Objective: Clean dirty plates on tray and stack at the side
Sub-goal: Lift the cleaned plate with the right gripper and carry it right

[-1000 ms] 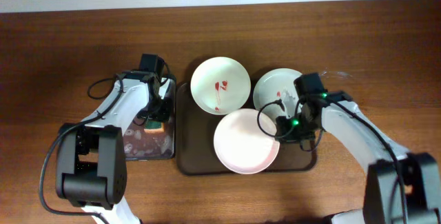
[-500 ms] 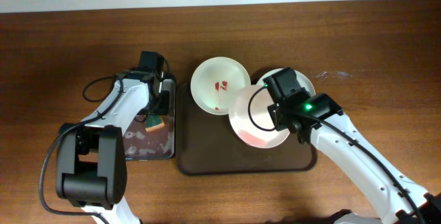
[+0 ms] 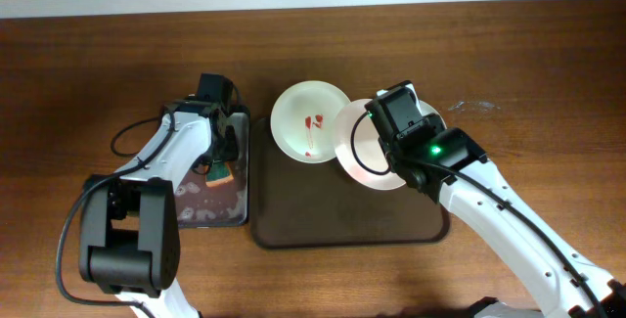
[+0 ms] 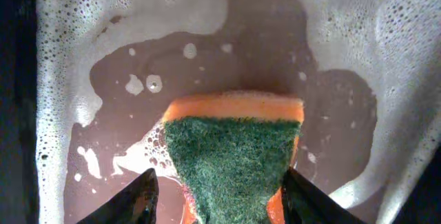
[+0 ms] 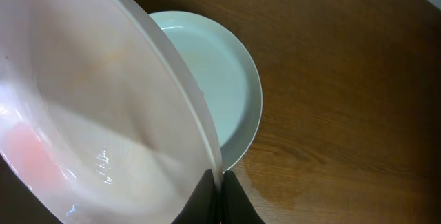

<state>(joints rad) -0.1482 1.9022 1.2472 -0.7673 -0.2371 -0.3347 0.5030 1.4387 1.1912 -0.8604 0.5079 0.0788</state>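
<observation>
The right gripper (image 5: 222,196) pinches the rim of a round white plate (image 5: 103,100), and the left gripper (image 4: 220,196) is open around an orange-green sponge (image 4: 231,148).

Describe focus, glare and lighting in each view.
Overhead: even light, sharp, a green lamp glowing on the right arm. Left wrist: sponge crisp, foam bright, frame edges dark. Right wrist: the held plate fills the left half, soft, with small glints; the plate beyond is sharper.
</observation>
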